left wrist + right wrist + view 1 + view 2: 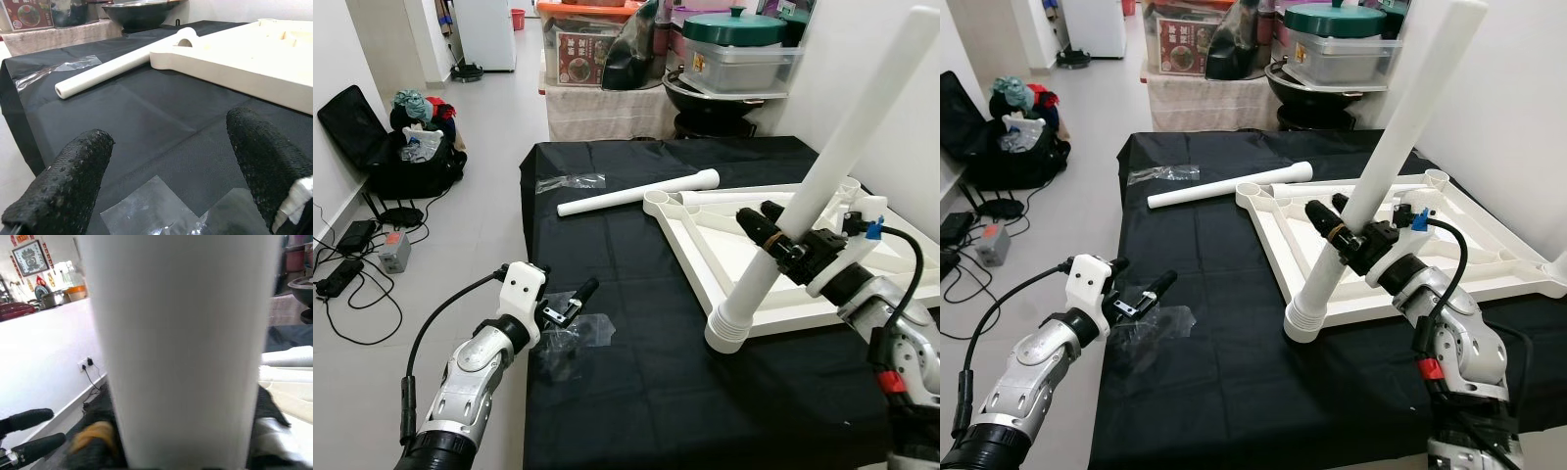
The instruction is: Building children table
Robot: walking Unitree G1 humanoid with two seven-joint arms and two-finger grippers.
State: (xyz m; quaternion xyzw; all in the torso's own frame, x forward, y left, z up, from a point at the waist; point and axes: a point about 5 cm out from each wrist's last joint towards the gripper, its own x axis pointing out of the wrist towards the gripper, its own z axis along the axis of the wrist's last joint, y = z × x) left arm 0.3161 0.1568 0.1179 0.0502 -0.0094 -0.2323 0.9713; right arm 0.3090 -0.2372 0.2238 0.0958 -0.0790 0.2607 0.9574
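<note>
Item: white table leg (pixel 822 181), held tilted by the right gripper (pixel 781 240), threaded foot (pixel 726 328) down at the near corner of the upturned tabletop (pixel 705 240). The tabletop lay underside up on a black cloth (pixel 636 372).

Step in hand, as judged: seating the leg in the corner socket. To do it well, the leg would need bringing upright over the socket before any twist or push; entered at this slant the threads could bind or the tabletop slide on the cloth. A steadying hold on the frame would help.

Right gripper: fingers closed around the leg's lower shaft, the shaft large in the right wrist view.

Left gripper (pixel 570 301): fingers (pixel 73 181) spread wide, holding nothing, just above the cloth beside a clear plastic bag (pixel 576 335); whether they touched the bag could not be told.

Spare: second leg (pixel 636 193) lying flat on the cloth, its end against the tabletop's far corner.
</note>
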